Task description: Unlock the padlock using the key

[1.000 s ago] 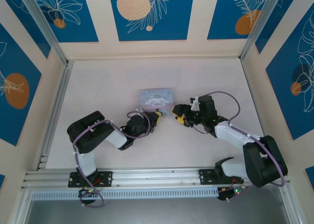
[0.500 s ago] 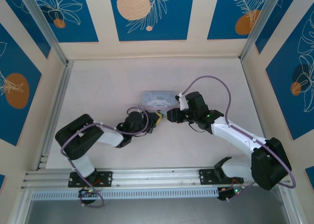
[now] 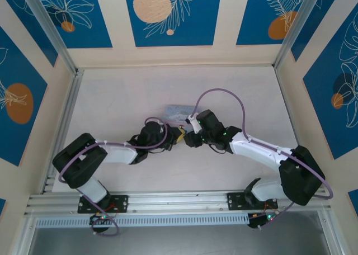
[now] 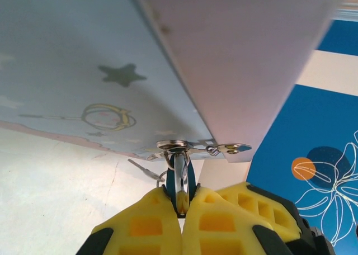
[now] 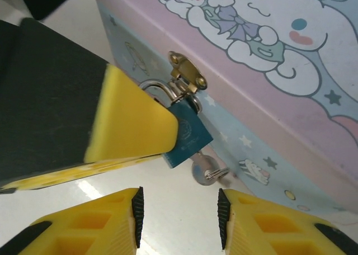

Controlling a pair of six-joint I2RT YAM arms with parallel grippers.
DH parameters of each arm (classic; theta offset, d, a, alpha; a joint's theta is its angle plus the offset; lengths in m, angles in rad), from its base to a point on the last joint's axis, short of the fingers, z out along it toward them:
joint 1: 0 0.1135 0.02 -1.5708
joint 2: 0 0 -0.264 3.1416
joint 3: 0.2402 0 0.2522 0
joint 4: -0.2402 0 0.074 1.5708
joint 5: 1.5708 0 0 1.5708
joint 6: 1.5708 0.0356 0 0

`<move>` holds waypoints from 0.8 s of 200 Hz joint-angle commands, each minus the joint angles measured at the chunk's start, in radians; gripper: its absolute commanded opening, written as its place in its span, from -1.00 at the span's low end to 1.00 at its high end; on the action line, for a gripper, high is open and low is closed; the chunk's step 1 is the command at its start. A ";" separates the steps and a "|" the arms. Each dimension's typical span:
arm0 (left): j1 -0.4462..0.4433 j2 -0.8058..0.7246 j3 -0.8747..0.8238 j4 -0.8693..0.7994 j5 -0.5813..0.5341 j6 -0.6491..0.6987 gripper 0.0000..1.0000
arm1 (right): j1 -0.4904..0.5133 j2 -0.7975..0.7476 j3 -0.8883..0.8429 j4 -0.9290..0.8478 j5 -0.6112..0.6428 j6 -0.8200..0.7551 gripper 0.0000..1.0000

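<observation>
One camera looks down from high on the whole table [image 3: 117,98], and both wrist cameras sit very close to the padlock [image 5: 189,136], the left maybe from underneath.

Bright even light, soft shadows, wrist cams slightly blurry close-up

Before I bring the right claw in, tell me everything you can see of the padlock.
The padlock is tiny: a teal-blue metal body with a round stamp and a silver shackle looped through the brass hasp on the tin box. It hangs tilted, pinched by the left claw. A small silver key seems to sit in its underside. The right claw is open, not touching it.
</observation>
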 commanded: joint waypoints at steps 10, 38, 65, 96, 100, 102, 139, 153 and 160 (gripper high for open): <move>0.013 -0.032 0.024 0.008 0.039 0.031 -1.00 | 0.023 0.030 0.053 -0.013 0.093 -0.052 -0.16; 0.016 -0.031 0.023 0.013 0.046 0.031 -1.00 | 0.036 0.057 0.071 -0.011 0.114 -0.066 -0.16; 0.017 -0.033 0.024 0.016 0.050 0.030 -1.00 | 0.047 0.083 0.081 -0.013 0.130 -0.078 -0.17; 0.020 -0.031 0.027 0.016 0.053 0.031 -1.00 | 0.055 0.092 0.077 -0.013 0.141 -0.089 -0.17; 0.020 -0.030 0.027 0.016 0.055 0.030 -1.00 | 0.055 0.095 0.078 -0.013 0.143 -0.089 -0.18; 0.019 -0.031 0.027 0.016 0.055 0.031 -1.00 | 0.056 0.094 0.077 -0.012 0.145 -0.091 -0.18; 0.022 -0.029 0.029 0.016 0.058 0.032 -1.00 | 0.057 0.107 0.077 -0.005 0.162 -0.090 -0.25; 0.022 -0.027 0.034 0.016 0.060 0.033 -1.00 | 0.057 0.116 0.076 0.002 0.171 -0.086 -0.31; 0.022 -0.027 0.034 0.016 0.061 0.033 -1.00 | 0.057 0.120 0.078 0.007 0.174 -0.084 -0.33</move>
